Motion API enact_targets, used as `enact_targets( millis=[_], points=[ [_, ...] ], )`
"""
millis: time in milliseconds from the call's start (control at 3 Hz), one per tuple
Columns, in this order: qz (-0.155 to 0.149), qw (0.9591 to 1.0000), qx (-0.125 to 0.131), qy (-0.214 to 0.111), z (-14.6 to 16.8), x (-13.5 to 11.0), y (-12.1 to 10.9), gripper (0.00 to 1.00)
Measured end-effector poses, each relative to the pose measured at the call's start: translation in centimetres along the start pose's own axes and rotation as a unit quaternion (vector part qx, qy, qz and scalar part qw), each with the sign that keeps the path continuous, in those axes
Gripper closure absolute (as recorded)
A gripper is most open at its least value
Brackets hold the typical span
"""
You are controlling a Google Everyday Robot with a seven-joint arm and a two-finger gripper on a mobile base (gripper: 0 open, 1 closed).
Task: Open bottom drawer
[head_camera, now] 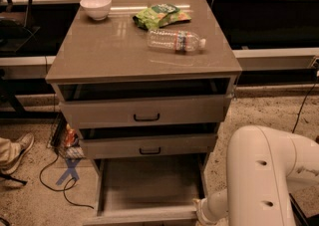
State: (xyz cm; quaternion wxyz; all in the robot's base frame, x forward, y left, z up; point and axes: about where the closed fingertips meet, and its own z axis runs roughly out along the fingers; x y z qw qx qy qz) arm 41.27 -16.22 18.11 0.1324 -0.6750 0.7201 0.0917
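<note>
Bottom drawer (149, 186) out — claw (200, 214) at front-right corner

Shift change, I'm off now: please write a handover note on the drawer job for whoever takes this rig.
Gripper: at the picture's bottom edge, by the bottom drawer's right front corner, mostly cut off. The arm comes in from the right.
Bottom drawer: standing far out, grey inside showing.
Done: the drawer looks open.
Left: probably only backing the arm away.
</note>
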Motion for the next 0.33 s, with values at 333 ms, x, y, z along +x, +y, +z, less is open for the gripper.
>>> enact_targets(
  millis=[333],
  points=[
    [-0.017,0.9983,0.055,-0.004,-6.73,0.6,-0.29,0.0]
  ],
)
